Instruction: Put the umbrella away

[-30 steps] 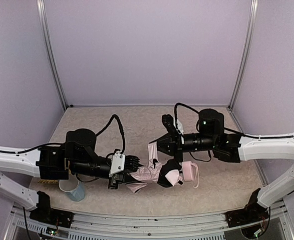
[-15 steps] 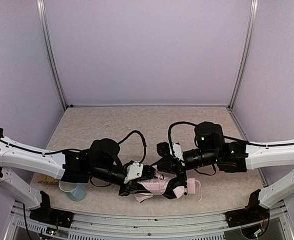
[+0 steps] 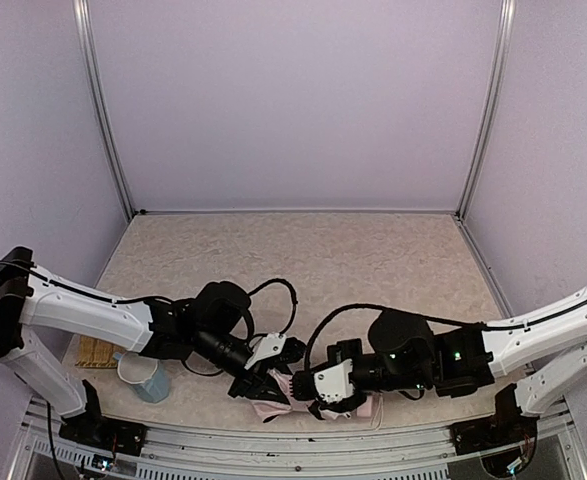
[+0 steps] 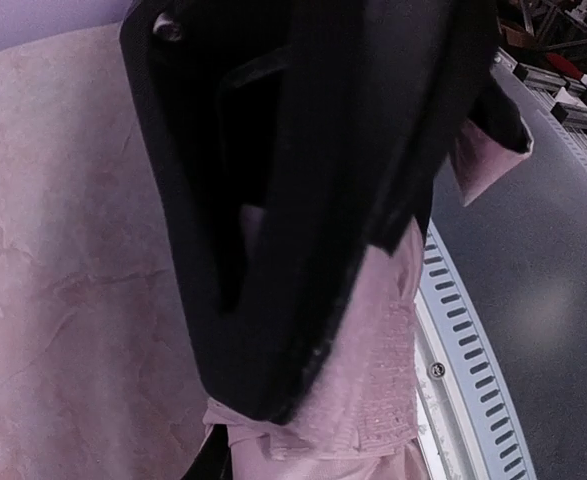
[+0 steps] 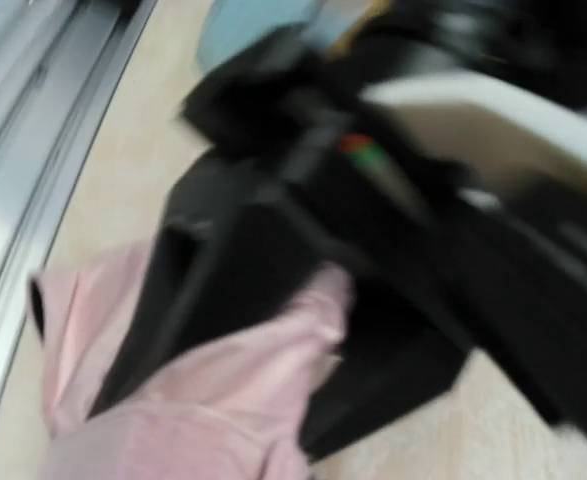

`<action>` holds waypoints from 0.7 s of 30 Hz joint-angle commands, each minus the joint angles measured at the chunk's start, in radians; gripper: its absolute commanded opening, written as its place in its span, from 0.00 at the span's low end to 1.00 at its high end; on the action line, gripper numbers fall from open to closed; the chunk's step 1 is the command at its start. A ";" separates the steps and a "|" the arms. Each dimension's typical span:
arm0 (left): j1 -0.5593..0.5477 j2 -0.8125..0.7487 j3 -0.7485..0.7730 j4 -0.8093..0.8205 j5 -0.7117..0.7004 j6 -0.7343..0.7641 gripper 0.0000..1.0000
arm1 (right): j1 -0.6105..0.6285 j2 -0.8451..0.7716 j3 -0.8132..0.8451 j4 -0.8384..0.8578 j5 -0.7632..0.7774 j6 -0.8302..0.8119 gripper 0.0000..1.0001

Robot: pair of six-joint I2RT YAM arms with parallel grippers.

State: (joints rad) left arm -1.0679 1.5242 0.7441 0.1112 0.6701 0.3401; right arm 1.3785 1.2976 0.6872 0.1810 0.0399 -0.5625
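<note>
The umbrella (image 3: 273, 408) is a crumpled bundle of pale pink fabric and black lining at the table's front edge. Its pink handle shows at the right end; its shaft is hidden. My left gripper (image 3: 270, 382) comes in from the left, and my right gripper (image 3: 308, 388) from the right. Both meet over the bundle and appear shut on its fabric. In the left wrist view pink fabric (image 4: 373, 380) hangs under a large black shape, right at the metal front rail (image 4: 453, 320). The right wrist view is blurred and shows pink fabric (image 5: 203, 400) between dark shapes.
A pale blue cup (image 3: 148, 380) stands at the front left, beside the left arm. A tan flat object (image 3: 93, 352) lies behind it. The slotted front rail (image 3: 273, 440) runs just below the umbrella. The enclosure's purple walls stand on three sides.
Both grippers have swung down toward the front edge of the table, lowering the umbrella, which was already held up near the rim. The bundle looks more compact now.
</note>
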 commanded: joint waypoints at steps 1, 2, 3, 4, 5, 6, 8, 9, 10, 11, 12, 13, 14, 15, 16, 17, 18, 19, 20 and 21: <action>0.091 0.082 0.081 -0.040 -0.181 -0.103 0.00 | 0.156 0.044 0.074 0.025 -0.021 -0.184 0.00; 0.096 0.099 0.092 -0.053 -0.181 -0.102 0.00 | 0.170 0.062 0.088 -0.003 -0.009 -0.215 0.00; 0.099 0.111 0.105 -0.065 -0.179 -0.102 0.00 | 0.184 0.083 0.100 -0.030 0.009 -0.243 0.00; 0.101 0.125 0.117 -0.076 -0.179 -0.104 0.00 | 0.192 0.104 0.110 -0.052 0.020 -0.273 0.00; 0.104 0.136 0.127 -0.085 -0.180 -0.105 0.00 | 0.199 0.125 0.116 -0.066 0.022 -0.301 0.00; 0.106 0.147 0.138 -0.092 -0.180 -0.107 0.00 | 0.204 0.147 0.119 -0.072 0.022 -0.328 0.00; 0.109 0.169 0.157 -0.108 -0.190 -0.113 0.00 | 0.213 0.192 0.113 -0.061 0.054 -0.375 0.00; 0.109 0.180 0.164 -0.121 -0.193 -0.114 0.00 | 0.216 0.210 0.107 -0.048 0.059 -0.401 0.00; 0.110 0.188 0.166 -0.128 -0.196 -0.113 0.00 | 0.219 0.223 0.098 -0.036 0.059 -0.420 0.00; 0.109 0.197 0.167 -0.135 -0.194 -0.110 0.00 | 0.221 0.236 0.087 -0.019 0.058 -0.435 0.00; 0.111 0.206 0.167 -0.138 -0.190 -0.104 0.00 | 0.222 0.246 0.075 -0.001 0.055 -0.447 0.00; 0.111 0.214 0.166 -0.141 -0.189 -0.098 0.00 | 0.224 0.255 0.061 0.015 0.051 -0.455 0.00; 0.112 0.223 0.164 -0.143 -0.188 -0.094 0.00 | 0.224 0.265 0.050 0.032 0.046 -0.461 0.00; 0.112 0.230 0.164 -0.144 -0.188 -0.093 0.00 | 0.225 0.275 0.040 0.047 0.042 -0.461 0.00; 0.114 0.237 0.164 -0.144 -0.186 -0.093 0.00 | 0.226 0.289 0.030 0.068 0.042 -0.456 0.00; 0.114 0.242 0.160 -0.140 -0.181 -0.094 0.00 | 0.226 0.304 0.018 0.094 0.045 -0.448 0.00; 0.114 0.246 0.156 -0.132 -0.174 -0.094 0.00 | 0.226 0.316 0.001 0.138 0.049 -0.437 0.00; 0.114 0.247 0.151 -0.125 -0.167 -0.095 0.00 | 0.225 0.332 -0.015 0.179 0.055 -0.425 0.02; 0.114 0.246 0.145 -0.122 -0.161 -0.095 0.00 | 0.225 0.350 -0.030 0.216 0.065 -0.417 0.02; 0.114 0.244 0.137 -0.122 -0.157 -0.096 0.00 | 0.226 0.370 -0.048 0.256 0.069 -0.418 0.02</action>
State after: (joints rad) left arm -1.0416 1.7672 0.8429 -0.1349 0.6819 0.3111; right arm 1.5093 1.6077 0.6956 0.2512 0.3279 -0.9974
